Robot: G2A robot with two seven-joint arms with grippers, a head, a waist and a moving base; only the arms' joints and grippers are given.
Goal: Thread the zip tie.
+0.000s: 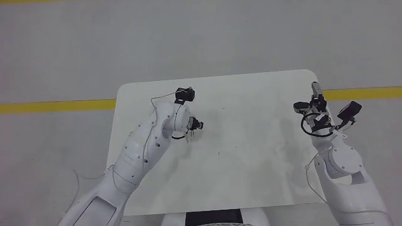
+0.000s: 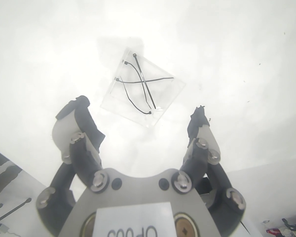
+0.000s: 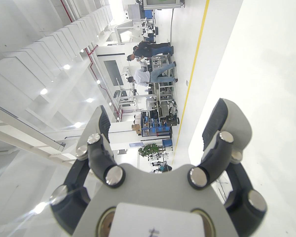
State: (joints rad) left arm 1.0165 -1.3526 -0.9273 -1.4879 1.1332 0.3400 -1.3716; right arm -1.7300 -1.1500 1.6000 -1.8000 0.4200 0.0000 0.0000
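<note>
Hovering over the white table [image 1: 251, 100], left gripper [image 2: 140, 104] has fingers spread wide, empty. Right gripper [image 3: 162, 107] sits at the table's edge, fingers also wide, empty. Clear tray [image 2: 167, 87] lies on the table just beyond the left fingers, with black zip ties [image 2: 143, 81] crisscrossed inside it.

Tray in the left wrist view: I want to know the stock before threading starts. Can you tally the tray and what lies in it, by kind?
Zip ties, black, lying crossed in the tray: 4
Tray, clear: 1
Total: 5
</note>
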